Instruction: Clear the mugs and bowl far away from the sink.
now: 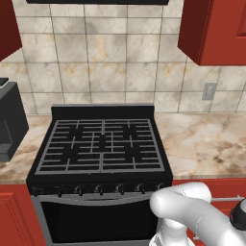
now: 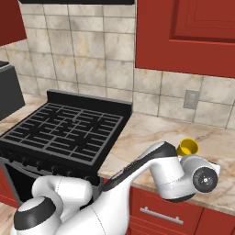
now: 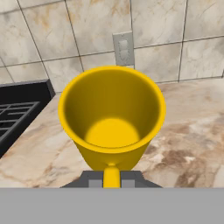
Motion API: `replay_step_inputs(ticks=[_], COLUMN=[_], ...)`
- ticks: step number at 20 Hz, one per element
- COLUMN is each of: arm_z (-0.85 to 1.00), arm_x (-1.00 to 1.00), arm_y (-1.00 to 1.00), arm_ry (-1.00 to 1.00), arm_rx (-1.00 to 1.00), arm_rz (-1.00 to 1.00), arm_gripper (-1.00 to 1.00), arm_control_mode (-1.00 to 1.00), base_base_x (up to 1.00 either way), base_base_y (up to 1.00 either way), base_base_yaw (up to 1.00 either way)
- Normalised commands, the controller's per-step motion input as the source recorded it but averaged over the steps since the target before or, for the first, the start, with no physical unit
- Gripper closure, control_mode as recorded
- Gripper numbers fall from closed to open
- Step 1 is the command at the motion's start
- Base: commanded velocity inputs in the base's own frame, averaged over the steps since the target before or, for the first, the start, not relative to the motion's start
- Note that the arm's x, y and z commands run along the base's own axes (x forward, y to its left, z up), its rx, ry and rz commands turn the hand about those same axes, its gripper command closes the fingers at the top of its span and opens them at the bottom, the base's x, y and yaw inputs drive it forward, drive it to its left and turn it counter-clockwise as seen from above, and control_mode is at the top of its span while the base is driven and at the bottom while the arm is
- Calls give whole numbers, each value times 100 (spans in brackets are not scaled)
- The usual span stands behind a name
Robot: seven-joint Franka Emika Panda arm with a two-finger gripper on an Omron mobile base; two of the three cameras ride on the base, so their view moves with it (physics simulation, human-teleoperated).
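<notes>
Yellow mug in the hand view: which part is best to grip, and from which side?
Grip the yellow mug by its handle, coming from the handle side, as the shut claw does. The handle points at the camera, and the cup flares too wide toward its rim to pinch.

The yellow mug (image 3: pixel 112 116) in front of me looks like smooth glazed ceramic or plastic, plain, with a soft sheen inside. The counter (image 3: pixel 183 144) under it is polished marbled stone, beige with brown veins. The wall tiles (image 1: pixel 105 48) look like matt mottled stone with dark grout. The stove (image 1: pixel 101 144) is black, with matt grey metal grates. The cabinets (image 2: pixel 188 32) are smooth red lacquered wood. My arm (image 2: pixel 151 174) is glossy white plastic.
</notes>
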Motion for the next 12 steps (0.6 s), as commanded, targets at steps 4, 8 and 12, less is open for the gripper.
replay_step_inputs(ticks=[4,8,12], arm_z=[0,0,-2], arm_x=[0,10,40], arm_y=[0,0,1], arm_ry=[0,0,9], arm_rx=[0,0,-1], arm_rz=[0,0,0], arm_gripper=[100,100,100], arm_control_mode=[100,-100,-100], base_base_x=[1,7,0], base_base_y=[0,0,0], base_base_yaw=[0,0,0])
